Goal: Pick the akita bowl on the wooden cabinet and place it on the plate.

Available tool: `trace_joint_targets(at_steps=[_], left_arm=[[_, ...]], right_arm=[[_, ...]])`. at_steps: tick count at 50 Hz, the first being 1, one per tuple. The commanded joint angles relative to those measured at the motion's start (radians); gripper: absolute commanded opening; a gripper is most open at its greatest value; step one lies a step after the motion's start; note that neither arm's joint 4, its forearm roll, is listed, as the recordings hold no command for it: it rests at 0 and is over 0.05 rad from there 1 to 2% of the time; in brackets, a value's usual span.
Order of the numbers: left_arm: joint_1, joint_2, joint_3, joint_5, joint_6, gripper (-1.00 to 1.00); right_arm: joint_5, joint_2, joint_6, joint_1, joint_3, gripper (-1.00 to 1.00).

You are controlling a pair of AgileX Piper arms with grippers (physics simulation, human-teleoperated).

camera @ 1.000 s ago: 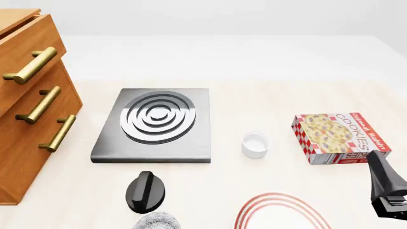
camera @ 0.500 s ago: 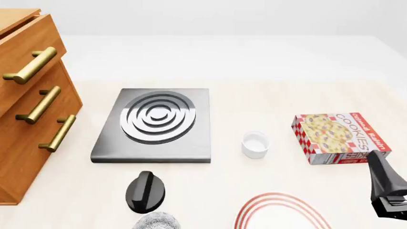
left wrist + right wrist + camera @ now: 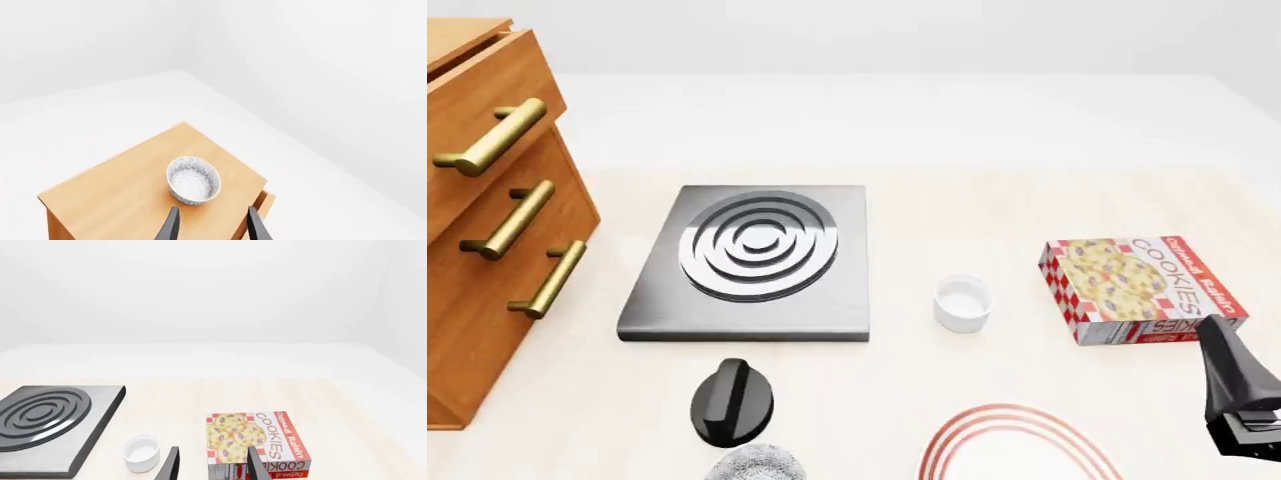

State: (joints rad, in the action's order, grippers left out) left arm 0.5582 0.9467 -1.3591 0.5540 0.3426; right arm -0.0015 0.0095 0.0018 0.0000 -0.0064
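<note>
In the left wrist view the akita bowl [image 3: 193,181], finely patterned in black and white, stands upright on the flat top of the wooden cabinet [image 3: 113,192]. My left gripper [image 3: 212,229] hovers above it, open, with nothing between its fingers [image 3: 169,227]. The front view shows the cabinet's [image 3: 487,240] drawer fronts at the left, but neither its top nor the bowl. The plate [image 3: 1014,418], white with red rings, lies cut off at the near edge. My right gripper [image 3: 212,467] is open and empty near the table's right side [image 3: 1238,400].
A grey stove plate [image 3: 754,262] lies mid-table, with a white ramekin [image 3: 962,302] and a cookie box [image 3: 1134,288] to its right. A black knob-like object [image 3: 731,400] and a second patterned bowl [image 3: 754,465] sit near the front edge.
</note>
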Motion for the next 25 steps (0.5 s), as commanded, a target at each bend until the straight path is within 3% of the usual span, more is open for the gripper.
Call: trace_joint_targets(at_steps=[1, 5, 6, 25], left_arm=[[0.062, 0.064, -0.03, -0.026, 0.013, 1.0], [0.089, 0.105, -0.028, -0.042, 0.032, 1.0], [0.172, 0.197, 0.004, -0.098, 0.058, 1.0], [0.192, 0.223, 0.021, -0.105, 0.059, 1.0]], right_arm=[[0.0, 0.0, 0.0, 0.0, 0.0, 1.0], [0.0, 0.0, 0.0, 0.0, 0.0, 1.0], [0.0, 0.0, 0.0, 0.0, 0.0, 1.0], [0.0, 0.0, 0.0, 0.0, 0.0, 1.0]])
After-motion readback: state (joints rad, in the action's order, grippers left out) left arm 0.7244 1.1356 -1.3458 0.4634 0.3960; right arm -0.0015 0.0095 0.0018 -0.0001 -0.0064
